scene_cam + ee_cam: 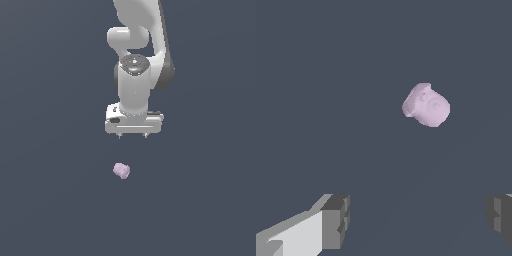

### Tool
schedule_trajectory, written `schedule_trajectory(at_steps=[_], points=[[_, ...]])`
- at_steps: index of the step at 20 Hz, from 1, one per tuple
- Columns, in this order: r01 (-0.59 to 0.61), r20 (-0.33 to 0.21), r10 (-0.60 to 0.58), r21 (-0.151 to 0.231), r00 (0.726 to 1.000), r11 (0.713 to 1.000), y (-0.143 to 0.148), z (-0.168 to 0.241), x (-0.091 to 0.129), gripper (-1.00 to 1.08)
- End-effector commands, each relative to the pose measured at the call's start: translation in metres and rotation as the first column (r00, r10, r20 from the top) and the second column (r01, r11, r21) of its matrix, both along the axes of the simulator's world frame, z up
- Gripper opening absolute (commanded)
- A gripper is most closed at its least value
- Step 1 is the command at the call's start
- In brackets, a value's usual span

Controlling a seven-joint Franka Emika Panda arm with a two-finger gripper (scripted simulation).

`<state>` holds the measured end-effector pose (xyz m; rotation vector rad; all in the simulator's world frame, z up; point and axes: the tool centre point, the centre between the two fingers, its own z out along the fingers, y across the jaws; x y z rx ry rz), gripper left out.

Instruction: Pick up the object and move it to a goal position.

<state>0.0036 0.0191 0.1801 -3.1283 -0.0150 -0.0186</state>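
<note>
The object [121,171] is a tiny pale pink-lilac lumpy stub lying alone on the dark grey floor. My white gripper [133,136] points straight down, and the object sits apart from it, nearer the camera in the exterior view. In the wrist view the object [426,105] shows well clear of the gripper [418,220]. The two grey fingertips [336,220] stand wide apart with nothing between them, so the gripper is open and empty.
The dark grey floor [50,200] fills both views. The white arm [137,45] rises behind the gripper to the top edge of the exterior view.
</note>
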Motion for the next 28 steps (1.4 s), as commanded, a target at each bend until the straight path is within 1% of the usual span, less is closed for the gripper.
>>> schedule_trajectory(at_steps=[1, 4, 8, 11, 19, 24, 28], points=[[0.000, 0.000, 0.000, 0.000, 1.000, 1.000, 0.000, 0.000, 0.000, 1.00], [-0.011, -0.001, 0.011, 0.005, 1.000, 1.000, 0.006, 0.000, -0.001, 1.00], [-0.046, -0.005, 0.046, 0.021, 0.999, 0.999, 0.027, 0.001, -0.003, 1.00], [-0.052, -0.006, 0.052, 0.027, 0.999, 0.998, 0.035, 0.002, -0.005, 1.00], [-0.074, -0.005, 0.074, 0.024, 0.997, 0.997, 0.032, 0.000, -0.002, 1.00], [-0.130, -0.004, 0.130, 0.020, 0.991, 0.991, 0.028, -0.005, 0.004, 1.00], [-0.196, -0.004, 0.196, 0.015, 0.981, 0.980, 0.023, -0.011, 0.012, 1.00]])
